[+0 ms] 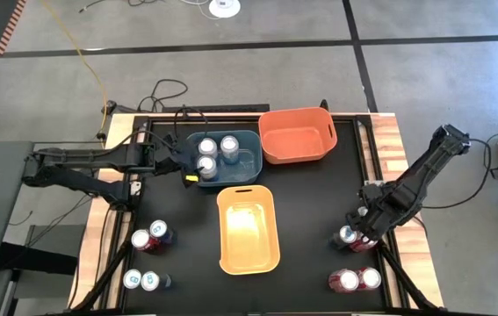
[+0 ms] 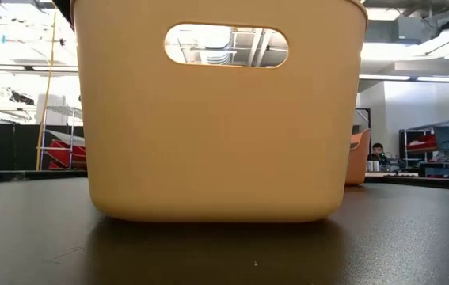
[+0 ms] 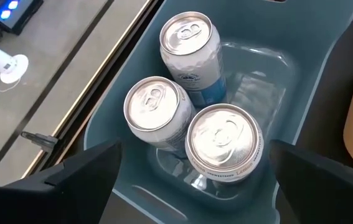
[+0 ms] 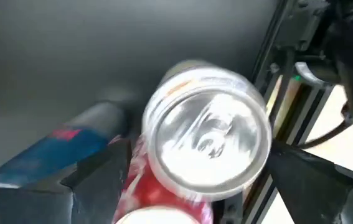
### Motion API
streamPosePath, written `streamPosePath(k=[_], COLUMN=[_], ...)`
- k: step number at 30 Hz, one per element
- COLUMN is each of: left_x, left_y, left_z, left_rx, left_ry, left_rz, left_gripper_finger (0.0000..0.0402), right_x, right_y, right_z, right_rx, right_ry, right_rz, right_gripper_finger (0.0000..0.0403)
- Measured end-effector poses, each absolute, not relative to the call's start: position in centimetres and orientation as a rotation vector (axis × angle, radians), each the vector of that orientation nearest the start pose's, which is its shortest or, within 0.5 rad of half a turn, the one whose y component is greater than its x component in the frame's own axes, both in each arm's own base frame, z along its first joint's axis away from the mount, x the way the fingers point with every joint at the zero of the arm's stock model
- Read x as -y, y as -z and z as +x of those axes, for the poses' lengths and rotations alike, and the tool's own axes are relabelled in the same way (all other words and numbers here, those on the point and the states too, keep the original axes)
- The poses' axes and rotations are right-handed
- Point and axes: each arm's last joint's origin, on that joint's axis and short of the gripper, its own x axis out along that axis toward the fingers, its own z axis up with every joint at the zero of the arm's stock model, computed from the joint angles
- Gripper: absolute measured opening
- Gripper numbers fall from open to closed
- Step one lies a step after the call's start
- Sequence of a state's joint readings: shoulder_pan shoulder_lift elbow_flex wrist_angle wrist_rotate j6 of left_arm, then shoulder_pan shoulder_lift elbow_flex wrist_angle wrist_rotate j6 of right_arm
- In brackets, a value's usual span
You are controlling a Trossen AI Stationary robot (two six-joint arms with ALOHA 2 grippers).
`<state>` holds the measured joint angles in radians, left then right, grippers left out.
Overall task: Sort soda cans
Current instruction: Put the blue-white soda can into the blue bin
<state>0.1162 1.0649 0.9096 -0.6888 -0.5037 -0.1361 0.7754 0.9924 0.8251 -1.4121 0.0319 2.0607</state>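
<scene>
A: Right hand (image 4: 195, 180) closed around a pale can (image 4: 204, 152) near the worktop's right edge — already gripped. Left hand (image 3: 192, 180) open, poised over the blue bin (image 1: 250, 161).

B: Three pale cans (image 3: 157, 112) in that bin. Orange bin (image 1: 297, 134) and yellow bin (image 1: 249, 230) empty — most cans unsorted along both side edges.

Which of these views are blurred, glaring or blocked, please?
Right wrist view: motion-smeared, the pale can top streaked between the right gripper fingers. Low view: the yellow bin fills the frame and hides the cans; bright ceiling lights behind. Left wrist view: sharp, soft shine on the three cans in the blue bin. High view: even light.
</scene>
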Motion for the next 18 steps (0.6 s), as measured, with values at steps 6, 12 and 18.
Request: streamPosePath(k=[6,12,18], left_x=[-3.8,-3.8,-3.8], left_y=[-28.7,-28.7,-28.7], left_z=[20.3,20.3,20.3], left_rx=[-0.794,-0.791,-0.792], left_ry=[-0.638,-0.638,-0.638], left_rz=[0.040,0.040,0.039], left_gripper_finger=[0.0398,0.0398,0.0398], right_x=[-8.3,-7.7,-7.3], right_y=[-23.1,-23.0,-23.1], right_z=[9.0,9.5,10.0], right_rx=[-1.272,-1.235,-1.256], right_ry=[1.070,1.090,1.067], right_rz=[0.966,0.964,0.983], right_gripper_finger=[0.0387,0.0338,0.0265])
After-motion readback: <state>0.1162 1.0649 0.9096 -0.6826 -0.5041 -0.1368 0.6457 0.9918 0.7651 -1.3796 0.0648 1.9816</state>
